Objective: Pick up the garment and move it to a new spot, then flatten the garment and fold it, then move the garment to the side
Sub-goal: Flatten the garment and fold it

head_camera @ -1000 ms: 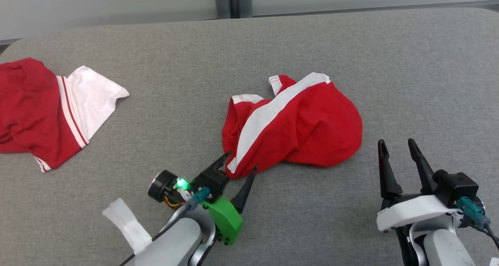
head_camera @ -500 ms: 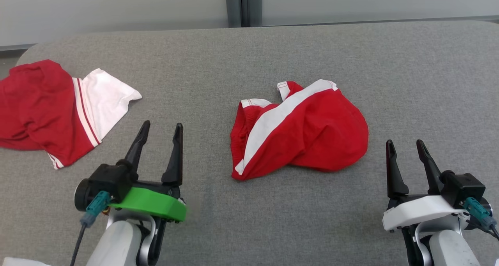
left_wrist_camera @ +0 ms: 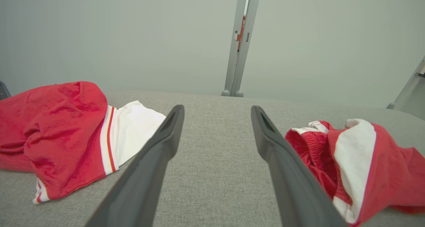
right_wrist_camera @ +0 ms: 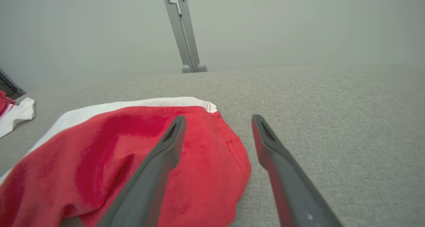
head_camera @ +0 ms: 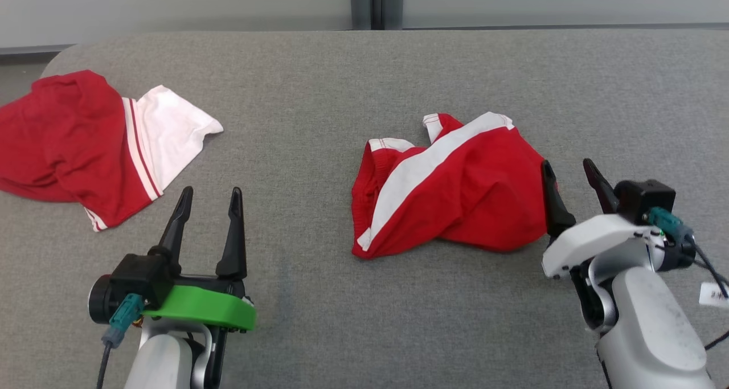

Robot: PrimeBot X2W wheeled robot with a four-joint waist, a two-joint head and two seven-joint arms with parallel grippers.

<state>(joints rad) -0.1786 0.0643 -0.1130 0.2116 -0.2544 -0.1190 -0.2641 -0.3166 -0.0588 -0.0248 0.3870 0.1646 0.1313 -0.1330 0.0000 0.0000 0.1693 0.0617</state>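
The garment [head_camera: 455, 189], red shorts with a broad white stripe, lies crumpled on the grey surface's middle. My right gripper [head_camera: 567, 164] stands open at its right edge, with the left finger over the red hem and the right finger over bare surface. The right wrist view shows the same garment [right_wrist_camera: 132, 154] under the open right gripper [right_wrist_camera: 219, 118], nothing held. My left gripper [head_camera: 209, 191] is open at the lower left, well clear of the cloth. In the left wrist view the garment [left_wrist_camera: 365, 164] lies to the right of the open left gripper [left_wrist_camera: 216, 109].
A second red and white garment [head_camera: 85, 144] lies at the far left of the padded grey table [head_camera: 319, 93], also seen as a red heap [left_wrist_camera: 59, 134] from the left wrist. A grey post [head_camera: 373, 1] stands behind the table's far edge.
My left gripper drew back from the garment's front corner to the lower left and now points forward. My right gripper moved forward to the garment's right edge. The head camera shifted.
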